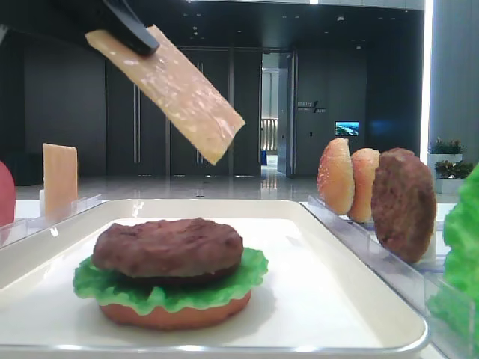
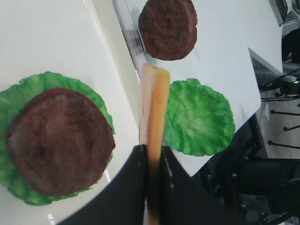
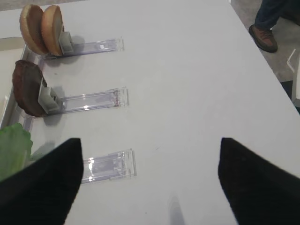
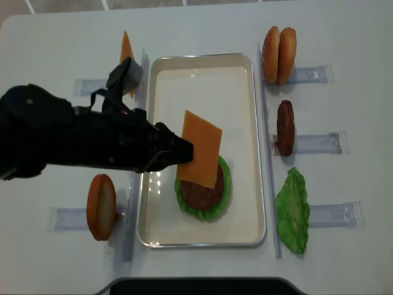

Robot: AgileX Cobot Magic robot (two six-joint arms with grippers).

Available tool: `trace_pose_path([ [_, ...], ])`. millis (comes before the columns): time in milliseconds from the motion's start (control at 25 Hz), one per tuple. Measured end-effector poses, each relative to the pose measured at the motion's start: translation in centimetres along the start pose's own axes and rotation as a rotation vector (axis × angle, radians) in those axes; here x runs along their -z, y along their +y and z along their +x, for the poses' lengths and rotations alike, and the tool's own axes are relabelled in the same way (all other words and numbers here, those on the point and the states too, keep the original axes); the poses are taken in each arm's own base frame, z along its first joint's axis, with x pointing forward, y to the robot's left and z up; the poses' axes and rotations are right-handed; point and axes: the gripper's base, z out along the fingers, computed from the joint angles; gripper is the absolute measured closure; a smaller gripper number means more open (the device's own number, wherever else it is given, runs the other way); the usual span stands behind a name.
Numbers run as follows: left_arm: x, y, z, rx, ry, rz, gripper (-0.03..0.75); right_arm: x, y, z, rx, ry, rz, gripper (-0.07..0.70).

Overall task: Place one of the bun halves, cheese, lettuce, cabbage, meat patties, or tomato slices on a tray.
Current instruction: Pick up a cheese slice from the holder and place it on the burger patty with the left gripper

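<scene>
Left hand (image 4: 182,150) clamped on cheese (image 4: 201,149) edge, slice hanging above patty (image 4: 201,195) on tray (image 4: 202,236)

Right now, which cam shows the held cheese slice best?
Overhead realsense view: the cheese shows its full face above the patty. Low exterior view shows it tilted, left wrist only edge-on in the left hand; right wrist misses it.

A white table (image 4: 202,24) carries the tray (image 4: 249,147), clear racks (image 4: 316,142) and a lettuce leaf (image 4: 293,210).
</scene>
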Motion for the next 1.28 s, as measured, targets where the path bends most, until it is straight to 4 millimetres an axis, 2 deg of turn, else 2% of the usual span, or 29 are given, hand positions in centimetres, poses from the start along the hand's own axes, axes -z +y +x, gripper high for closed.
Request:
trace_pose_path([
  [320, -1.4, 2.7, -0.4, 0.095, 0.066, 0.021, 0.684, 0.0, 0.0, 0.0, 0.000, 0.000, 0.000, 0.071],
  [1000, -2.1, 3.0, 0.2, 0.117, 0.108, 0.064, 0.684, 0.0, 0.0, 0.0, 0.000, 0.000, 0.000, 0.071],
  [1280, -3.1, 3.8, 0.5, 0.161, 0.153, 0.068, 0.684, 0.0, 0.0, 0.0, 0.000, 0.000, 0.000, 0.071],
])
